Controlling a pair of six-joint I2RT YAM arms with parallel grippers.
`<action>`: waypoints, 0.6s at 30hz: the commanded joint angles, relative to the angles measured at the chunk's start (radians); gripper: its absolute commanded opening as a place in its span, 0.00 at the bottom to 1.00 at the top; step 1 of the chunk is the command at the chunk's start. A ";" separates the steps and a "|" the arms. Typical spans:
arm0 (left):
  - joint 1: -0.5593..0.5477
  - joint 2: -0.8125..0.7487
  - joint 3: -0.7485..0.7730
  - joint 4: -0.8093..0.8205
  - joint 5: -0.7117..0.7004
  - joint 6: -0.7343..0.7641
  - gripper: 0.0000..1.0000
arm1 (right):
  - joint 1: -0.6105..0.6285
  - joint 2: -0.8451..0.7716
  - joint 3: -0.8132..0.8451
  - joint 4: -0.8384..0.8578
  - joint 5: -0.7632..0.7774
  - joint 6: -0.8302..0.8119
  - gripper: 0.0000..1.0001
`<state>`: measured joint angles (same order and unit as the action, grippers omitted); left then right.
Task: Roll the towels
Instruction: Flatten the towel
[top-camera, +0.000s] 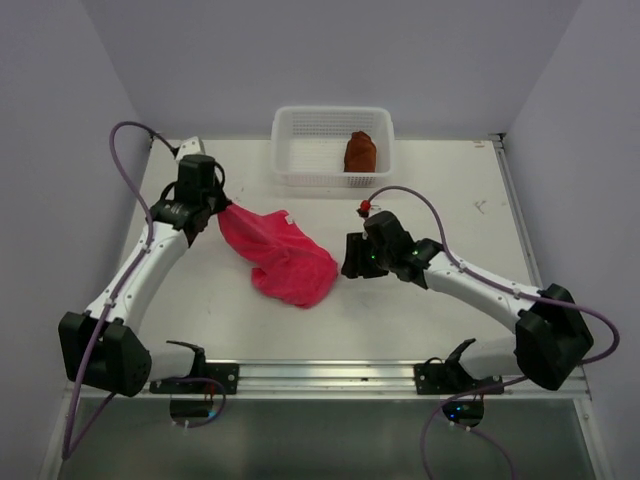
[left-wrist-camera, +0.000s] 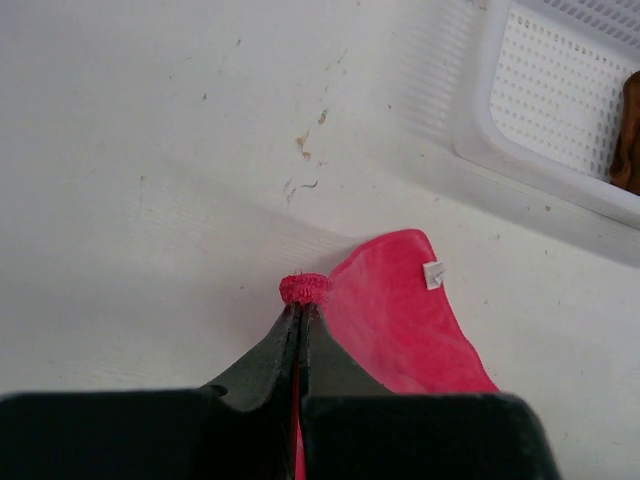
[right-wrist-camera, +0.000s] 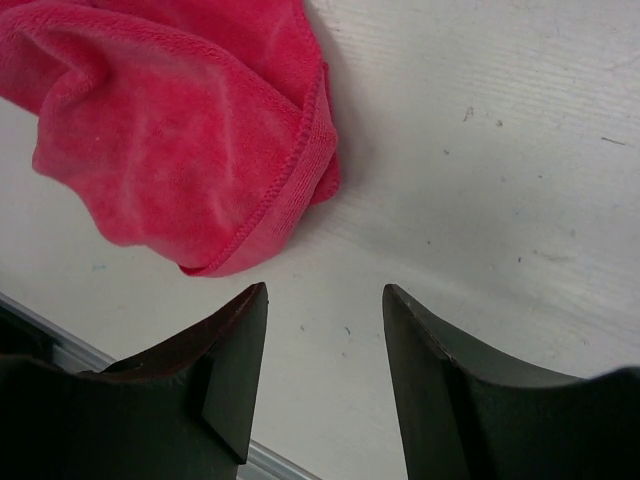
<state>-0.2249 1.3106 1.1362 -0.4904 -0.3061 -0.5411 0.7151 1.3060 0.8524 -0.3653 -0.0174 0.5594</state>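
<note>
The bright pink towel (top-camera: 280, 255) lies crumpled on the white table, stretched from upper left to lower right. My left gripper (top-camera: 222, 212) is shut on its upper-left corner; in the left wrist view a bit of pink hem (left-wrist-camera: 304, 289) pokes out between the pressed fingertips, and more of the pink towel (left-wrist-camera: 400, 325) with a white tag trails to the right. My right gripper (top-camera: 347, 258) stands open just right of the towel's lower end, its jaws empty over bare table, with the pink towel (right-wrist-camera: 170, 130) just ahead of them. The rust-brown towel (top-camera: 360, 152) sits bunched in the basket.
A white mesh basket (top-camera: 300, 150) stands at the table's back middle; its corner (left-wrist-camera: 500, 150) shows in the left wrist view. A metal rail (top-camera: 330, 375) runs along the near edge between the arm bases. Walls close in the back and sides.
</note>
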 joint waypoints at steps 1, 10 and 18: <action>0.009 -0.075 -0.045 -0.025 0.030 -0.016 0.00 | 0.007 0.090 0.054 0.107 -0.015 0.069 0.54; 0.009 -0.152 -0.055 -0.036 0.085 0.009 0.00 | 0.079 0.275 0.154 0.213 -0.027 0.112 0.56; 0.009 -0.174 -0.055 -0.045 0.061 0.023 0.00 | 0.133 0.403 0.208 0.046 0.203 0.200 0.50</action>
<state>-0.2230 1.1671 1.0817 -0.5400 -0.2329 -0.5377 0.8463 1.6855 1.0328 -0.2485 0.0696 0.6945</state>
